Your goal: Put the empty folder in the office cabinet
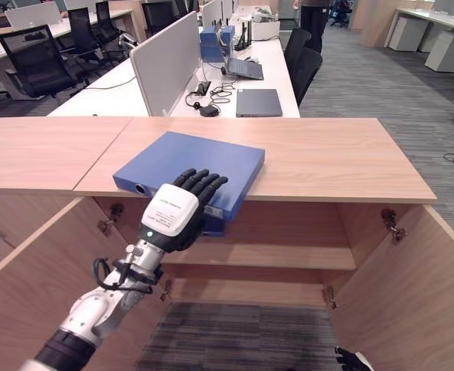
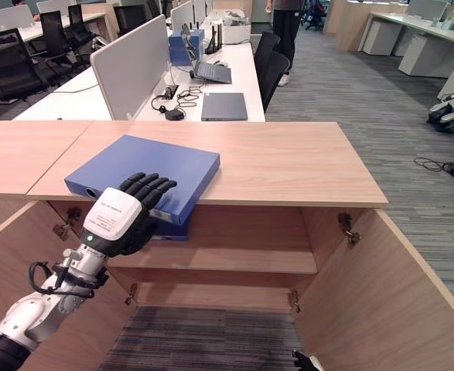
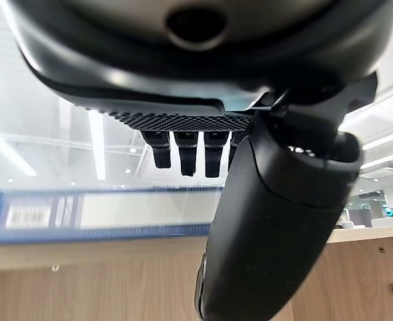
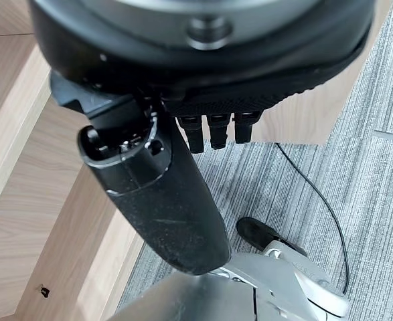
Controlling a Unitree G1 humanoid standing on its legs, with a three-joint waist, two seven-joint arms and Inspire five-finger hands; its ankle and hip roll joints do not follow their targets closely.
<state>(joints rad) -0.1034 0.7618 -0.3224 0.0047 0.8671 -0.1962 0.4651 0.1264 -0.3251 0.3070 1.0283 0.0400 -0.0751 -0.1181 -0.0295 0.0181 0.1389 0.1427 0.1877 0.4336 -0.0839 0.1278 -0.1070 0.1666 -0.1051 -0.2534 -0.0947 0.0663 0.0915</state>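
Left robot hand [image 1: 182,210] raised at the folder's [image 1: 189,168] near edge, fingers straight, grasping nothing; right robot hand [image 4: 183,194] low over carpet, fingers relaxed. Folder flat on tabletop [image 1: 327,158], overhanging open cabinet [image 1: 281,255] beneath; office desks beyond.

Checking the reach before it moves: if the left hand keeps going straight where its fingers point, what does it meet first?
Probably the blue box-shaped folder on the wooden cabinet top; the left hand already overlaps its near edge.
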